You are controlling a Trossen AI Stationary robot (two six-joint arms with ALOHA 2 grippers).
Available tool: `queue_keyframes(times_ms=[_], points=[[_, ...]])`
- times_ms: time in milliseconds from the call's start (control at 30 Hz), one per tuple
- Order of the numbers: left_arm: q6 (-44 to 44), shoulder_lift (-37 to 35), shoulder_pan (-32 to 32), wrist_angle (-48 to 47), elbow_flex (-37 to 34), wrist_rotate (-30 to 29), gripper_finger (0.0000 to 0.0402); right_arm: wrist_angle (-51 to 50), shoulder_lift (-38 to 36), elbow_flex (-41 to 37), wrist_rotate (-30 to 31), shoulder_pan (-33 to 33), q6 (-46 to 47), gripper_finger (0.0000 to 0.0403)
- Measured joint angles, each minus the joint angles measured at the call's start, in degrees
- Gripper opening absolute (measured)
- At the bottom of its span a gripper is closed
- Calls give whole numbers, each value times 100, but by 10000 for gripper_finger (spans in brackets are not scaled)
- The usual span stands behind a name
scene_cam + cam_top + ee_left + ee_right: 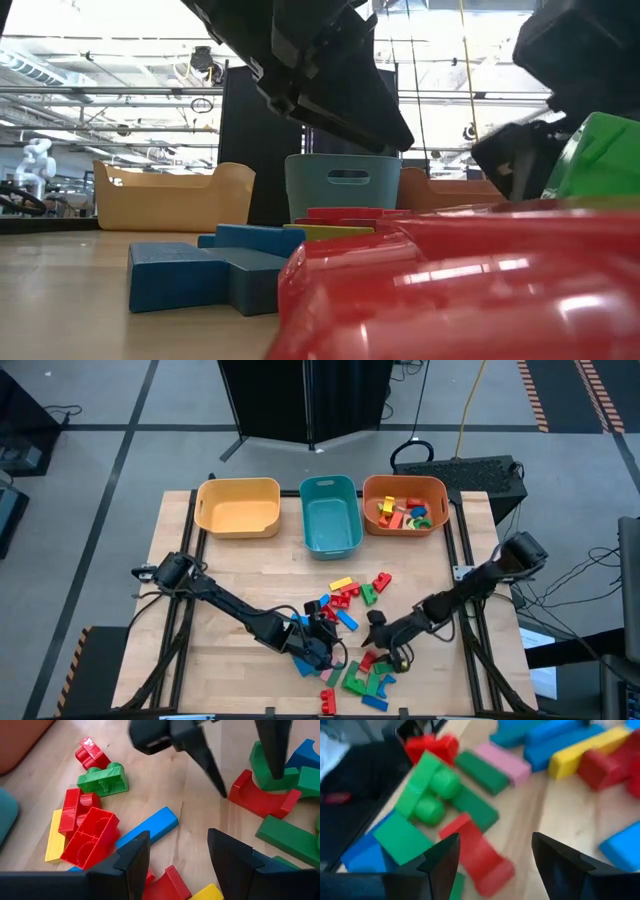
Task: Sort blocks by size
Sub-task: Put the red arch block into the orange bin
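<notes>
Blocks in several colours lie loose on the wooden table: one cluster (345,598) at the middle, another (360,678) by the near edge. My left gripper (325,645) hangs open between the two clusters, over a blue bar (147,827) and red and yellow blocks. My right gripper (495,855) is open and slants down over a red arch block (260,800), which lies flat on the table. One fingertip (220,790) is just beside the arch's end, the other (275,765) above a green block (265,775). Nothing is between either pair of fingers.
Three bins stand along the far edge: yellow (238,507), teal (330,515), and orange (404,505) with several blocks inside. In the low view a blue block (200,275) and red blocks (450,290) lie close to the near edge. Bare wood lies at the left.
</notes>
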Motion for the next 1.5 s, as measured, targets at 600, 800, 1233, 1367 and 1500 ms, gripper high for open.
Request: queue_keyframes(times_ms=[600, 800, 1233, 1367, 1500], points=[[-7, 0, -7, -19, 0, 2, 192, -2252, 152, 722, 1084, 305, 1073, 205], [-4, 1, -7, -19, 0, 2, 192, -2466, 139, 728, 1179, 305, 1148, 151], [-2, 0, -7, -19, 0, 2, 192, -2957, -465, 702, 1668, 276, 818, 34], [0, 0, -6, -36, 0, 4, 192, -3459, -1034, 702, 2095, 256, 741, 28], [0, 1, -5, -39, 0, 4, 192, -4043, -1586, 702, 2582, 248, 671, 28]])
